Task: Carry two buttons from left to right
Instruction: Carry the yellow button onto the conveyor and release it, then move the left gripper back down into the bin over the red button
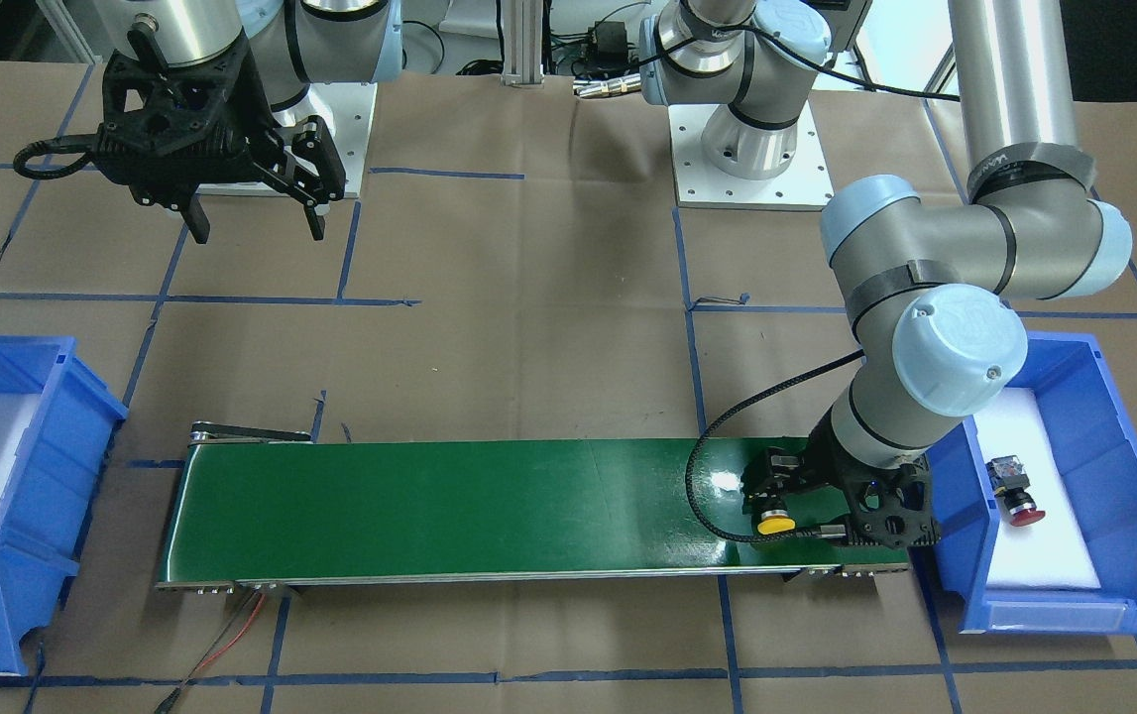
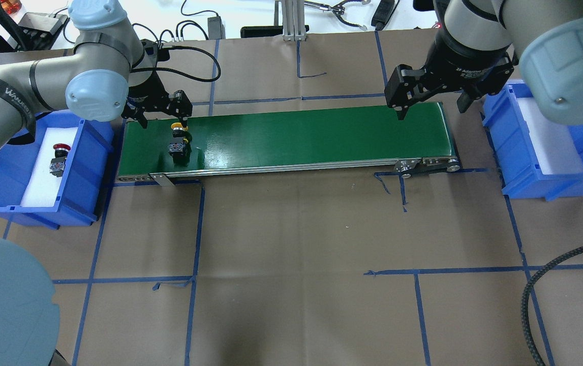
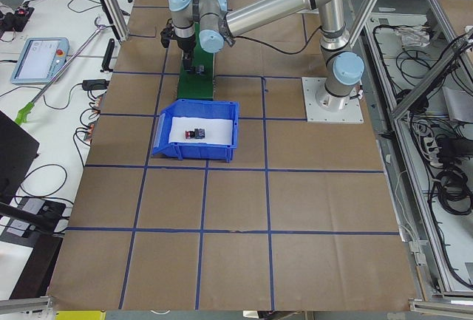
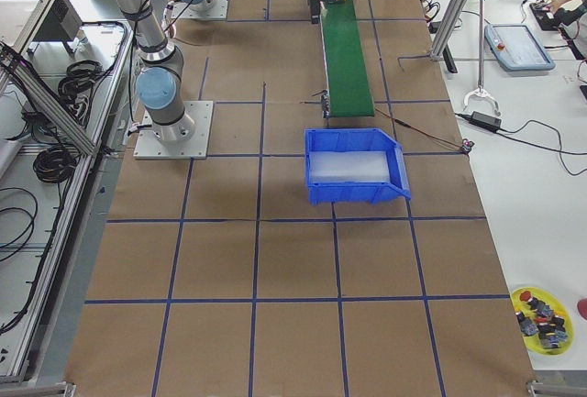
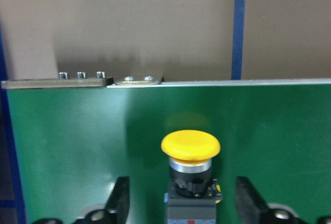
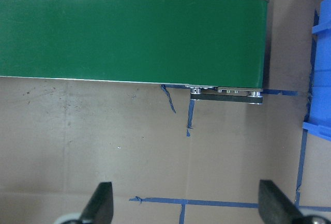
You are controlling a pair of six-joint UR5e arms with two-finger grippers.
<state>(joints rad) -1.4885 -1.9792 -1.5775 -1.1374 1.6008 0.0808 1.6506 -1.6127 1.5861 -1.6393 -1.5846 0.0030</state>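
Left bin (image 2: pixel 75 213): red button (image 2: pixel 59 157) lies on the white pad, not yet moved.
Left gripper (image 2: pixel 163 122): low over the left end of the green belt (image 2: pixel 296 137), jaws spread and straddling the yellow button (image 5: pixel 190 145), with a gap on both sides in the wrist view. The button rests on the belt, apparently on its side, cap toward the far edge.
Reads as the drop-off step. Retract straight up and keep the jaws wide so neither finger clips the cap or rolls the button.
Right gripper (image 2: pixel 431 111): hovers beside the belt's right end, jaws spread, empty. It should wait there, clear of the belt.
Right bin (image 2: pixel 540 185): shows only its white pad.
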